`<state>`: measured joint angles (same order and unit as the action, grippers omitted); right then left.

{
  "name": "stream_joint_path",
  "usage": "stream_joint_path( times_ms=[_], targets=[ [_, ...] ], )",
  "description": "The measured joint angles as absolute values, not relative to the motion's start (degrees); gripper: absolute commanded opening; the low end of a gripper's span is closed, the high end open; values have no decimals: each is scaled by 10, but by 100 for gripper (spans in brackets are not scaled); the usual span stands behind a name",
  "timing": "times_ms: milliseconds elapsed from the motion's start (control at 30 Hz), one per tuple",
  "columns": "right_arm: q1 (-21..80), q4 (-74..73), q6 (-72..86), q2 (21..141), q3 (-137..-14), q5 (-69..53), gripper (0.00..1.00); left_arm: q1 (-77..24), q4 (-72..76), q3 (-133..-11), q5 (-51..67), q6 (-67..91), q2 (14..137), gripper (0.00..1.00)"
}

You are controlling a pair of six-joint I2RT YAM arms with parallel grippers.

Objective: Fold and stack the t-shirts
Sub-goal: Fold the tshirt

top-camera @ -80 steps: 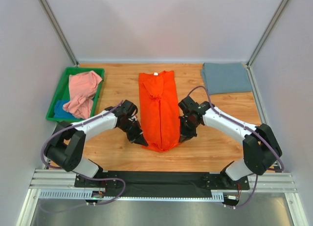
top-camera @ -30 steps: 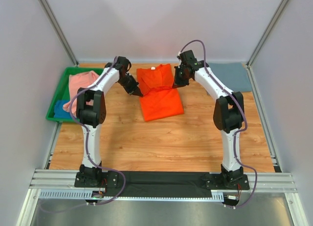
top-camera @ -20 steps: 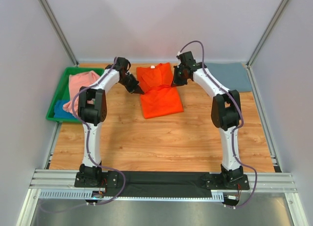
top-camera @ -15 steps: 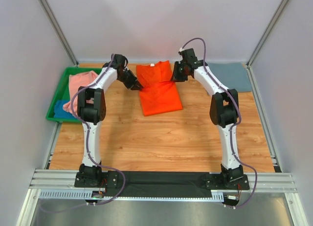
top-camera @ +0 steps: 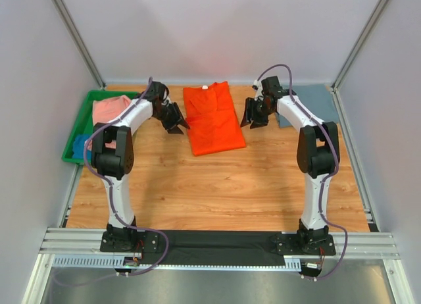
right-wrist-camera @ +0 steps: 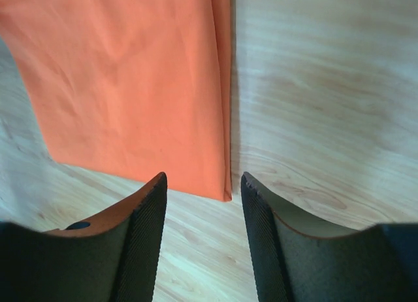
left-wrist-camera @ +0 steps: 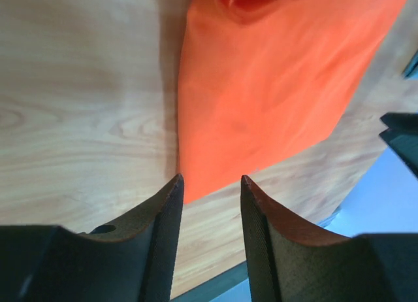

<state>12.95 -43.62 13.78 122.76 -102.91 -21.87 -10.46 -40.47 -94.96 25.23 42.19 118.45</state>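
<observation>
My left pincer (left-wrist-camera: 210, 181) and right pincer (right-wrist-camera: 202, 178) hang parted and empty, flanking the folded orange t-shirt (top-camera: 214, 120), which lies toward the far edge of the surface (top-camera: 217, 185). Beyond, the grey-blue t-shirt (top-camera: 319, 103) lies in the far right corner. The pink t-shirt (top-camera: 108, 110) and blue t-shirt (top-camera: 80, 146) lie in the green tray (top-camera: 77, 125) at the far left.

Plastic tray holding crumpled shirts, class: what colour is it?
Green plastic tray; top external view shows it best.
</observation>
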Motion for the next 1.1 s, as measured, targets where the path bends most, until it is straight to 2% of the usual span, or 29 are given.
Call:
stream_joint_path(
  times_ms=[167,367,467,600,700,833,933,1000,1033,1100],
  targets=[
    [131,-431,123,1220,-969,-246,50,-134,-392,-876,261,411,1173,44],
    [134,-410,124,1228,-955,-283,49,-141,-389,-841,260,399,1171,46],
    [136,-395,126,1236,-948,-296,40,-140,-378,-838,262,394,1169,47],
    [138,-385,129,1238,-926,-301,19,-139,-352,-820,277,389,1167,48],
    [138,-379,131,1238,-907,-301,8,-142,-342,-801,285,384,1167,48],
    [138,-371,134,1238,-886,-305,0,-152,-340,-799,293,379,1168,48],
    [138,-354,137,1229,-867,-311,0,-160,-343,-800,291,369,1171,47],
    [138,-342,138,1216,-844,-312,0,-164,-350,-800,282,365,1173,42],
    [139,-339,139,1210,-834,-313,0,-166,-353,-800,278,363,1173,29],
    [140,-331,144,1194,-808,-314,0,-168,-355,-798,273,358,1173,17]
  ],
)
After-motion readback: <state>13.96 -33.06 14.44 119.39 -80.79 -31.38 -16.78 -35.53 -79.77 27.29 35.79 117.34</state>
